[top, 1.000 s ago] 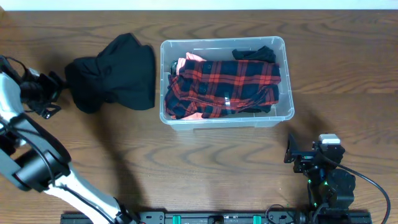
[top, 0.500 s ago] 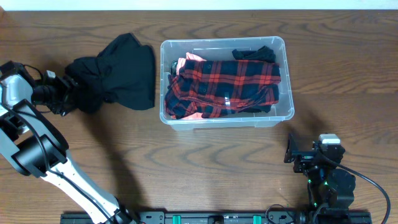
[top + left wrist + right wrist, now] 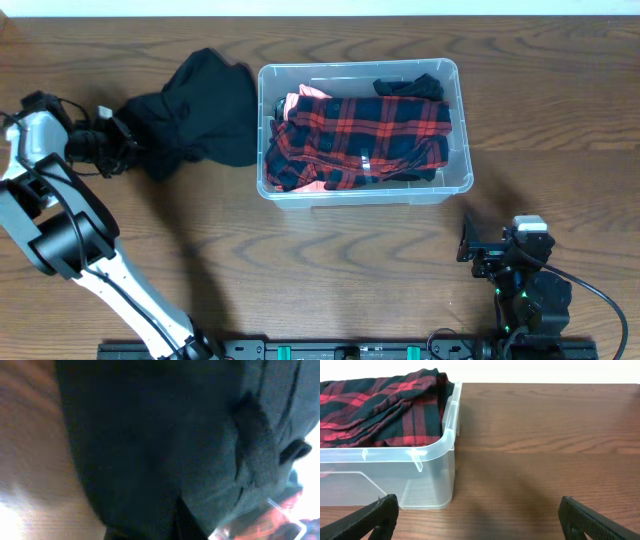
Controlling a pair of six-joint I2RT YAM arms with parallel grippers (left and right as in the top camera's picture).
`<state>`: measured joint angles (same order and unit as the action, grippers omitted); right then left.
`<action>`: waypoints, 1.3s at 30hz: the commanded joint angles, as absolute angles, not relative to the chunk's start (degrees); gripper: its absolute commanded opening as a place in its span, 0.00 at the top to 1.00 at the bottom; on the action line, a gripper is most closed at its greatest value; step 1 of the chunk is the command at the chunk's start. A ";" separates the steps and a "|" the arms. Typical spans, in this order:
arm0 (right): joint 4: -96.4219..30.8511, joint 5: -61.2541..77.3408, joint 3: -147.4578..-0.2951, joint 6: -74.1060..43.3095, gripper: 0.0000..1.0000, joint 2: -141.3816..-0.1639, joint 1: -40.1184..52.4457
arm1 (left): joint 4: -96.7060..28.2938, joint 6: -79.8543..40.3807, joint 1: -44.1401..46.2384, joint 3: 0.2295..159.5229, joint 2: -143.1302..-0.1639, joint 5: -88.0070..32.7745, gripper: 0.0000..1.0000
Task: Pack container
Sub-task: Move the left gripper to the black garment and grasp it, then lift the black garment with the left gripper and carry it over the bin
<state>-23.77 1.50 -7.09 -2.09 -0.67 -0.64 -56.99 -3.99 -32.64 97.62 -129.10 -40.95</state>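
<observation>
Grasp step: left gripper [image 3: 116, 141] at edge of 1 crumpled black cloth garment [image 3: 205, 115], jaws unreadable. Clear rectangular plastic container [image 3: 458, 186] mid-table, just beside it. Right gripper [image 3: 480, 518] parked, jaws apart. Next: firm pinch, lift over rim.

Room inside the clear rectangular plastic container [image 3: 362, 192] is scarce: red-and-black plaid cloth [image 3: 360, 140] is piled near the rim (pink fabric [image 3: 292, 100] shows at the left end). The crumpled black cloth garment [image 3: 205, 110] lies right against the container's left wall, no lane between. The left gripper [image 3: 118, 140] is at the garment's left edge, its wrist view filled by dark fabric. The brown wooden desk [image 3: 300, 270] in front of the container is bare. The right gripper [image 3: 480, 517] sits there, jaws wide apart, bare desk between them, container corner ahead to the left.
</observation>
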 commanded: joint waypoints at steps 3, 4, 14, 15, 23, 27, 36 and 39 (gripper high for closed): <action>-23.79 1.54 -6.96 -1.21 0.01 -0.32 -1.10 | -64.14 -2.57 -32.62 101.60 -119.59 -41.41 0.94; -23.79 1.54 -6.96 -1.21 0.01 -0.32 -1.10 | -65.45 -2.59 -32.42 101.93 -116.81 -41.41 0.94; -23.79 1.54 -6.96 -1.21 0.01 -0.32 -1.10 | -68.93 -5.04 -22.98 102.43 -82.91 -41.34 0.94; -23.79 1.54 -6.96 -1.21 0.01 -0.32 -1.10 | -68.93 -5.50 -21.21 102.65 -80.44 -41.36 0.94; -23.79 1.54 -6.96 -1.21 0.01 -0.32 -1.10 | -62.02 -13.50 -2.87 108.68 -71.61 -41.34 0.94; -23.79 1.54 -6.96 -1.21 0.01 -0.32 -1.10 | -51.37 -19.49 8.01 108.68 -73.52 -39.64 0.94; -23.79 1.54 -6.96 -1.21 0.01 -0.32 -1.10 | -34.61 -19.11 27.94 108.68 -86.98 -32.27 0.94; -23.79 1.54 -6.96 -1.21 0.01 -0.32 -1.10 | -29.65 -19.14 30.87 108.68 -91.98 -32.32 0.94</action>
